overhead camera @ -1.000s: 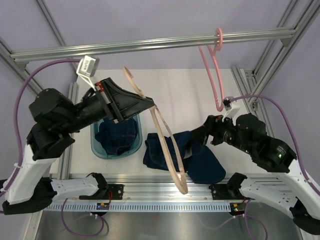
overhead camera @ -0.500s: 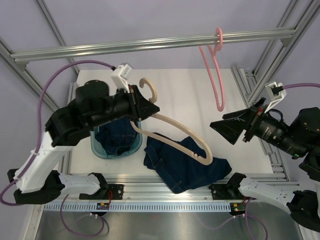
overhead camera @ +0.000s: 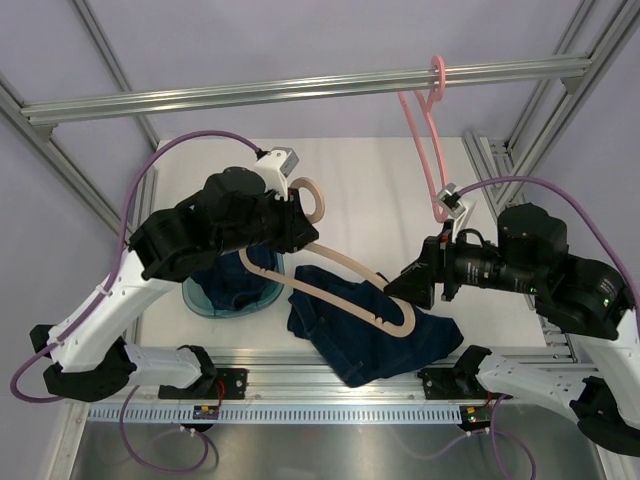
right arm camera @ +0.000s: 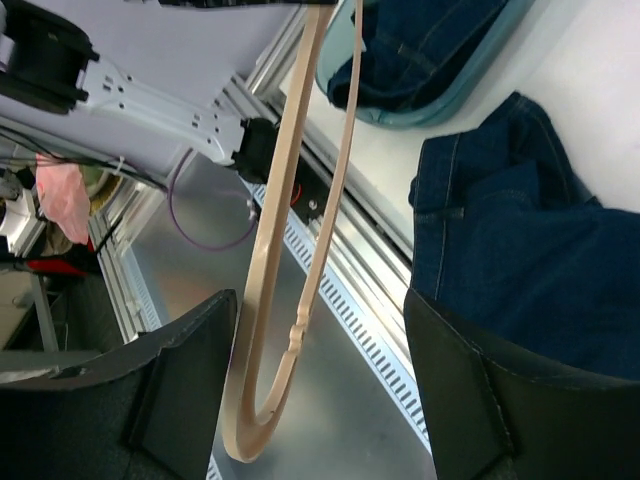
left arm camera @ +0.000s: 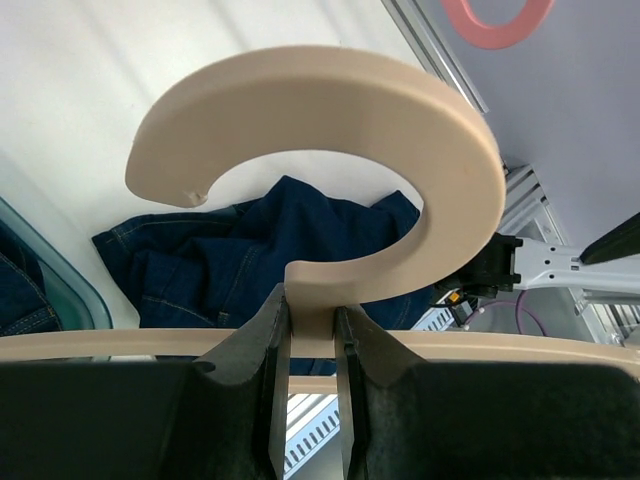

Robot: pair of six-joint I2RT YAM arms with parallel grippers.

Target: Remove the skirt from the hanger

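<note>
The skirt (overhead camera: pixel 365 340) is lying crumpled on the table (overhead camera: pixel 370 200) near the front edge, between the two arm bases. It appears to be clear of the hanger (left arm camera: pixel 460 170), whose far loop is passing over it. In the right wrist view the hanger's bars are showing bare, with no cloth threaded through.

The right gripper (right arm camera: pixel 320 300) is hanging just beside that loop with its fingers spread wide and gripping nothing. The loop is showing between them, but I cannot tell whether it is level with the pads. It is probably closing in to grasp the hanger.

The left gripper (left arm camera: pixel 312 312) is clamping the hanger's neck just under the hook. That grip is giving it control of the whole frame, which is tilting down toward the skirt.

Beside the skirt, a bin (overhead camera: pixel 195 295) is holding more denim (overhead camera: pixel 235 280).

Farthest back, a pink hanger (overhead camera: pixel 428 160) is hanging empty from the rail (overhead camera: pixel 300 90), likely where the beige one belongs.
</note>
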